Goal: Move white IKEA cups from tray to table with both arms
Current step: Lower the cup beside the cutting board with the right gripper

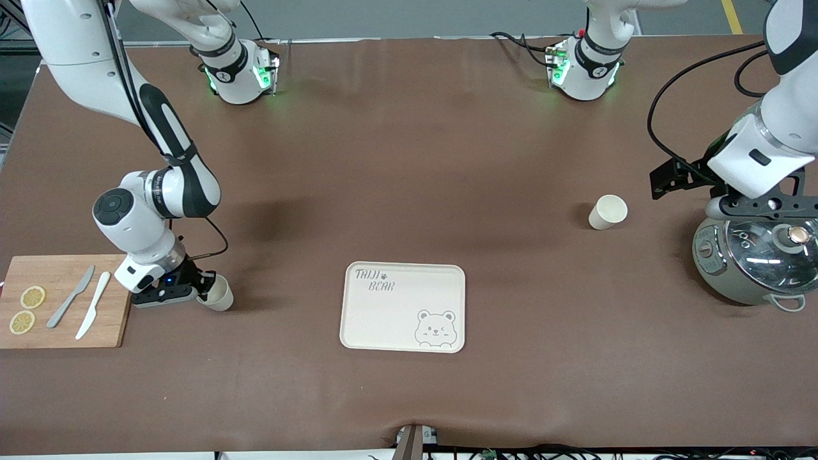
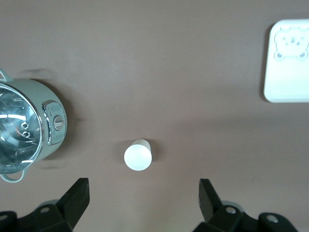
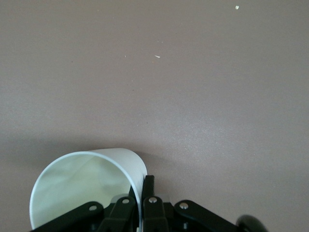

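One white cup [image 1: 219,295] is at the right arm's end of the table, beside the wooden board. My right gripper [image 1: 203,289] is shut on its rim, one finger inside and one outside the wall [image 3: 145,193]. The cup [image 3: 82,188] shows its open mouth in the right wrist view. A second white cup [image 1: 608,211] stands alone on the brown table toward the left arm's end. My left gripper [image 1: 767,207] hangs open high above the table, apart from that cup [image 2: 138,155], with nothing between its fingers [image 2: 144,186].
A cream bear-printed tray [image 1: 396,313] lies mid-table, nearer to the front camera than both cups, and shows in the left wrist view [image 2: 289,72]. A wooden board [image 1: 64,281] carries lemon slices and two knives. A pot with a glass lid [image 1: 754,262] sits off to one side of the left gripper.
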{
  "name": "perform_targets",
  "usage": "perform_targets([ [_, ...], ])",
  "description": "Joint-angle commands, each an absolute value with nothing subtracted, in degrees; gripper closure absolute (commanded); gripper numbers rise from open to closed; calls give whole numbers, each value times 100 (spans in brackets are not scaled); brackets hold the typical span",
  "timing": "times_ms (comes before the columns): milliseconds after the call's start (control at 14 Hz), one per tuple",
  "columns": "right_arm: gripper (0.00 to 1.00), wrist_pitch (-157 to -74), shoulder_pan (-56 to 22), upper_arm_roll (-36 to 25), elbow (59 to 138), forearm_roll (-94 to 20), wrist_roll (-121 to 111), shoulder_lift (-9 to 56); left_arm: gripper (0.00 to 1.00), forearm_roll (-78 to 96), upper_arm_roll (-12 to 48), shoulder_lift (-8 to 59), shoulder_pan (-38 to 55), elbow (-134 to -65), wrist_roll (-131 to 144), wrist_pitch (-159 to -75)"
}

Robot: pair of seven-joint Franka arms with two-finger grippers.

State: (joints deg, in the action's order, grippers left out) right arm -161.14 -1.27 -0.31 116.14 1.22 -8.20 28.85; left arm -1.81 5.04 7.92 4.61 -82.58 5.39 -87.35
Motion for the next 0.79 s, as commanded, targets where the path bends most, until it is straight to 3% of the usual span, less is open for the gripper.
perform_targets([
  [0, 100, -16277, -44, 44, 11637, 53, -914, 2926, 0, -158, 492, 870, 466, -8060, 239, -8438],
  [357, 100, -16286, -44, 44, 11628, 53, -914, 2953, 0, -369, 545, 861, 501, -8060, -62, -8429],
  [714, 39, -16277, -35, 44, 11610, 53, -914, 2953, 0, -316, 545, 861, 519, -8060, -53, -8429],
])
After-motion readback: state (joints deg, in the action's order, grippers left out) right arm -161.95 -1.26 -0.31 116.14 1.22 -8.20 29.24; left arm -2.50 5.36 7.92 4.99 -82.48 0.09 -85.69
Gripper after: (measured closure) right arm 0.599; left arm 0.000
